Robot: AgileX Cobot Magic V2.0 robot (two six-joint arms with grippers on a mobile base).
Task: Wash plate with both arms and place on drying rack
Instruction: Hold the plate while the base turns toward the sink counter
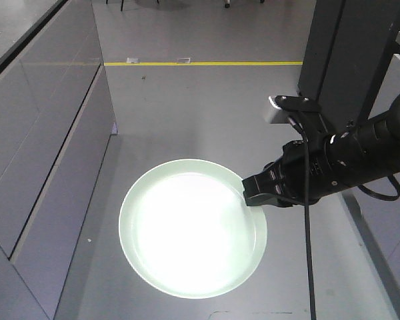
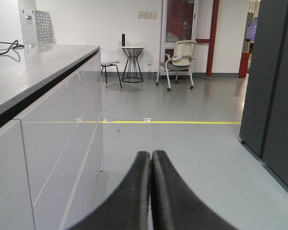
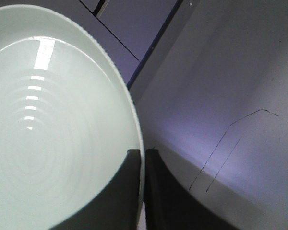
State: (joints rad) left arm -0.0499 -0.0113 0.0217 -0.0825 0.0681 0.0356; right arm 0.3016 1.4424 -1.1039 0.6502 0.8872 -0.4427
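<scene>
My right hand (image 1: pixel 252 192) is clamped on the right rim of the pale mint-green plate (image 1: pixel 190 230), holding it in the air above the grey floor (image 1: pixel 200 107). My left hand (image 2: pixel 151 158) is pressed together, empty, beside the counter (image 2: pixel 33 72).

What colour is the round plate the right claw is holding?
Pale mint green, no pattern. The smooth round plate shows best in the right wrist view.
</scene>
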